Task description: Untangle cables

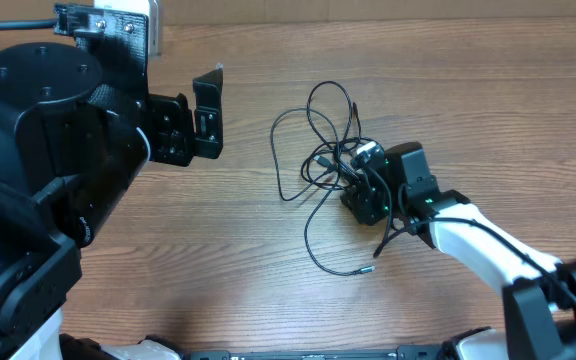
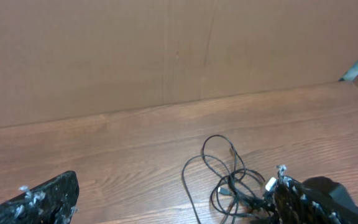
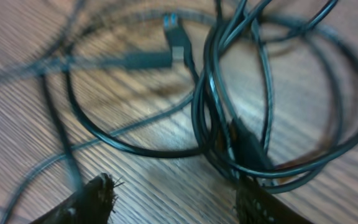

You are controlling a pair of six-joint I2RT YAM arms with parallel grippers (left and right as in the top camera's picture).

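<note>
The cables (image 1: pixel 324 160) are thin black wires in a loose tangle on the wooden table, with loops reaching up and a long strand ending in a metal plug near the front. They also show in the left wrist view (image 2: pixel 229 180) and close up in the right wrist view (image 3: pixel 216 106). My right gripper (image 1: pixel 360 188) is open, low at the tangle's right edge, its fingertips (image 3: pixel 173 196) apart with bare wood between them and one finger touching strands. My left gripper (image 1: pixel 206 118) is open and empty, well left of the tangle (image 2: pixel 173 199).
A brown cardboard wall (image 2: pixel 166 56) stands behind the table. The left arm's large black body (image 1: pixel 38 200) fills the left side. The left arm's wrist camera (image 1: pixel 118 30) sits at the back left.
</note>
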